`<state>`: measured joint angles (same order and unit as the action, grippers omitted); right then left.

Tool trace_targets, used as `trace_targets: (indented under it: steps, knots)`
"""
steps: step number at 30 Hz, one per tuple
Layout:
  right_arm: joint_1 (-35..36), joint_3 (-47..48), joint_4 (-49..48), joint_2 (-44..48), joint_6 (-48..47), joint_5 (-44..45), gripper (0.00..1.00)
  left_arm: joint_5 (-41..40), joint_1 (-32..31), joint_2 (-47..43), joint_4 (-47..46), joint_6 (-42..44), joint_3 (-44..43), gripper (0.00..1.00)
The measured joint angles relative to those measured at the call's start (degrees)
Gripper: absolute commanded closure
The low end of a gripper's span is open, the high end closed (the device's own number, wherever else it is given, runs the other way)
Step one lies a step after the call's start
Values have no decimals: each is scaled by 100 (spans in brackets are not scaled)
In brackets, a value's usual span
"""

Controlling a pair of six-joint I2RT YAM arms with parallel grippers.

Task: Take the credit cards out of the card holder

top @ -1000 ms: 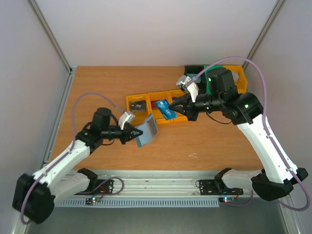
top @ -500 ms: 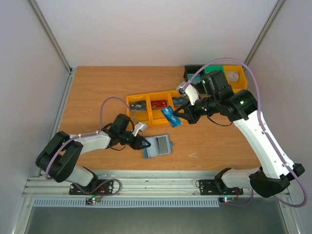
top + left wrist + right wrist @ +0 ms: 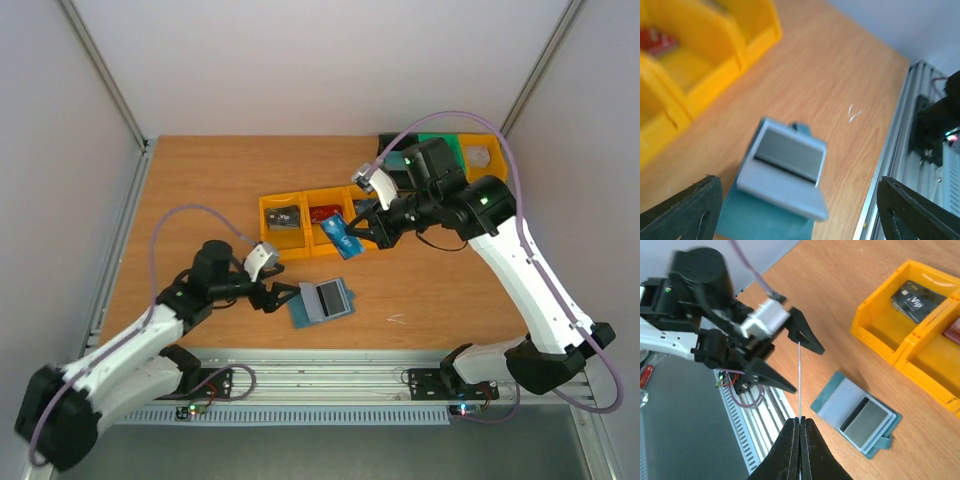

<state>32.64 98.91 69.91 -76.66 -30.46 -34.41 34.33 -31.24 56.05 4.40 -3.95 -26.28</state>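
The card holder (image 3: 322, 301) was laid open and flat on the wooden table (image 3: 200, 190), sleeves upward, on the near side of the yellow bins (image 3: 266, 208). The left gripper (image 3: 284, 297) was seen just beside it, fingers spread wide with nothing between them. The right gripper (image 3: 362, 231) was clamped on the blue card (image 3: 340, 238), held tilted by the bins' near side. "VIP" could be read on the dark grey card (image 3: 916, 301) in the leftmost bin, while the print on the red card (image 3: 326, 213) in the next bin could not be made out.
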Motion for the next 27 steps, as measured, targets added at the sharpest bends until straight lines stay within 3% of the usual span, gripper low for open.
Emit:
trace_targets:
  steps: [6, 10, 14, 16, 24, 27]
  knots:
    - [719, 216, 48, -330, -297, 162, 99, 708, 2, -1843, 584, 848, -337, 15]
    - [1552, 658, 293, -732, -793, 549, 99, 1300, -2, -1687, 1814, 1698, -1580, 16]
    - [2151, 863, 564, -994, -1139, 881, 99, 1709, -2, -1497, 2503, 2299, -2175, 19]
    - [2352, 1014, 715, -1130, -1279, 1056, 99, 1821, -2, -1484, 2677, 2393, -2179, 29]
    - [2750, 1163, 970, -1263, -1628, 1543, 99, 2044, -76, -1287, 2588, 2308, -2159, 83]
    - [2802, 1163, 973, -1261, -1711, 1578, 99, 1912, -98, -1270, 2203, 2092, -2159, 83]
